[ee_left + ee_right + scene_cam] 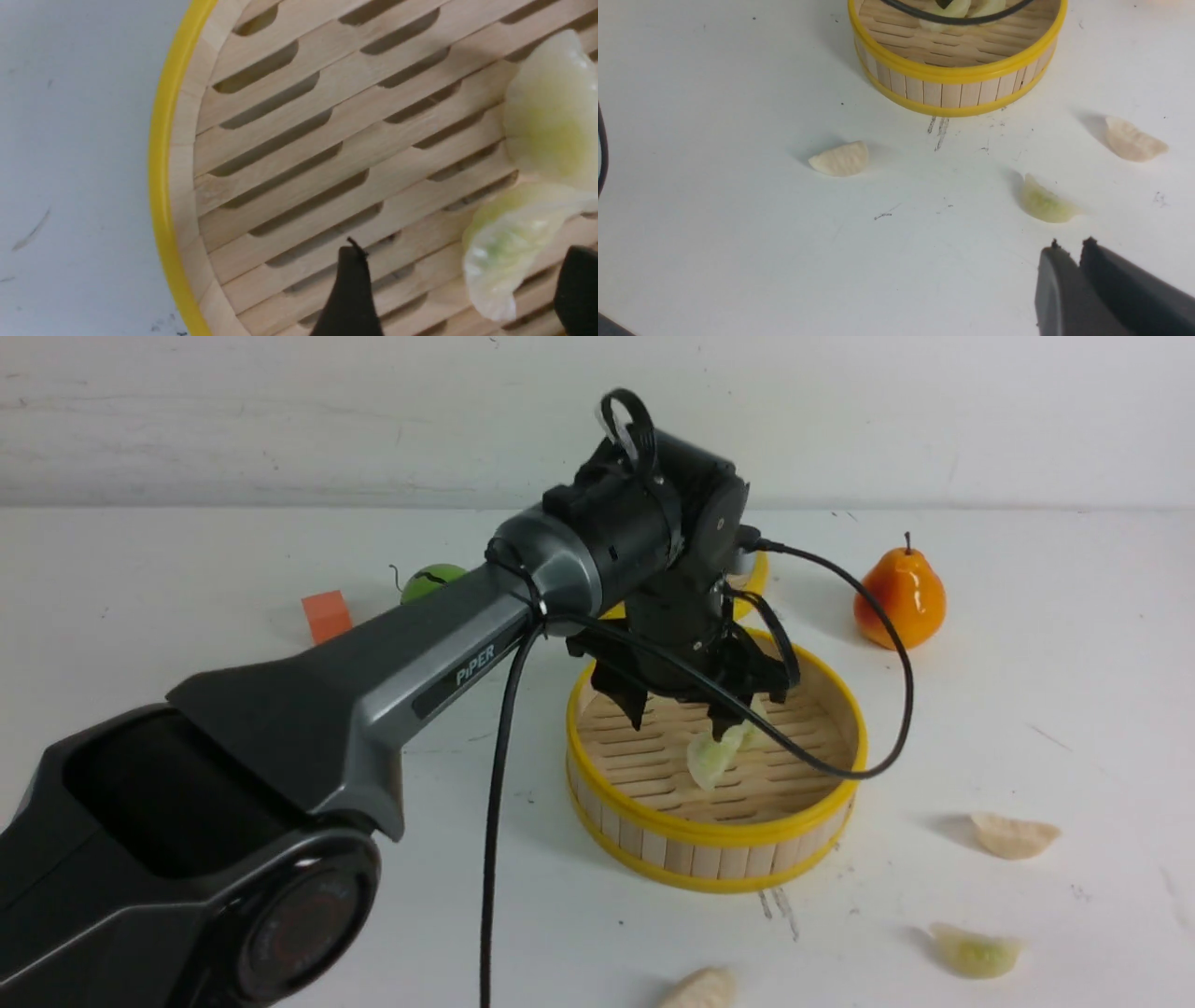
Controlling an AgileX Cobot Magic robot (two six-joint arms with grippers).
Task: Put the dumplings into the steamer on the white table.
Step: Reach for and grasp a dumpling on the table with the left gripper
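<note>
The steamer (709, 831), a round bamboo basket with yellow rims, stands mid-table on the white table (1027, 709). My left gripper (677, 714) hangs inside it, open, its black fingers (350, 298) wide apart. Two greenish dumplings lie on the slatted floor: one (504, 242) between the fingers, loose, and one (551, 116) just beyond it. Three more dumplings lie on the table: a cream one (840, 159), a greenish one (1045, 205) and another cream one (1134, 140). My right gripper (1070, 245) is shut and empty, high over the table just short of the greenish dumpling.
An orange pear (901, 597) stands at the back right. A green fruit (429, 581) and an orange block (327, 614) sit at the back left. A yellow-rimmed lid (756, 574) lies behind the steamer. The left arm's black cable (878, 747) loops over the steamer's right rim.
</note>
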